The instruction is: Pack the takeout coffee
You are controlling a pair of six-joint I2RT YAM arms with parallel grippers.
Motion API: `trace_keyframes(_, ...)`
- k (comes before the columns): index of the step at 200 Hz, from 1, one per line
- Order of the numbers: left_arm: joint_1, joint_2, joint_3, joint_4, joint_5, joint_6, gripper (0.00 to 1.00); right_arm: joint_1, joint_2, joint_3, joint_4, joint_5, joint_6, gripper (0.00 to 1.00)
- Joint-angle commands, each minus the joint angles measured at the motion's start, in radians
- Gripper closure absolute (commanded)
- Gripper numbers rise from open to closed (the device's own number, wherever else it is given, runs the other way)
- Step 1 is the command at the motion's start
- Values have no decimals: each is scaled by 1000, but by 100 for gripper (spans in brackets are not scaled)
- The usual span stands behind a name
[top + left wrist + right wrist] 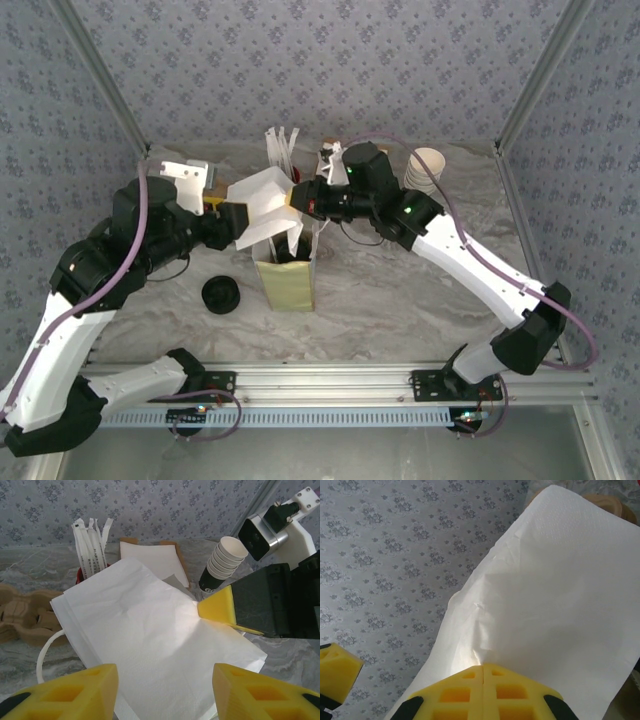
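The white napkin (150, 645) looks matt and a little crinkly, and the stacked cups (222, 562) look like smooth paper too. The black lid (220, 294) looks like plastic. The table (400, 300) looks like smooth grey stone, and the rail (330, 378) is bare metal.

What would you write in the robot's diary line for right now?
right gripper shut on white napkin | left gripper open around napkin edge | napkin held over paper bag | black lid left of bag
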Motion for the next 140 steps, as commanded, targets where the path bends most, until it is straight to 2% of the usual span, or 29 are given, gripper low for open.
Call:
trace_keyframes(1,3,-10,-10,13,-5,-15,47,3,-58,-38,53,17,45,100)
trace_keyframes(67,3,-2,-21,25,2,-19,47,-21,-131,-118,-39,128,7,100)
trace_keyframes(140,4,22,-54,5,-14,-39,47,-8,-65,-25,-203,177,-90,100)
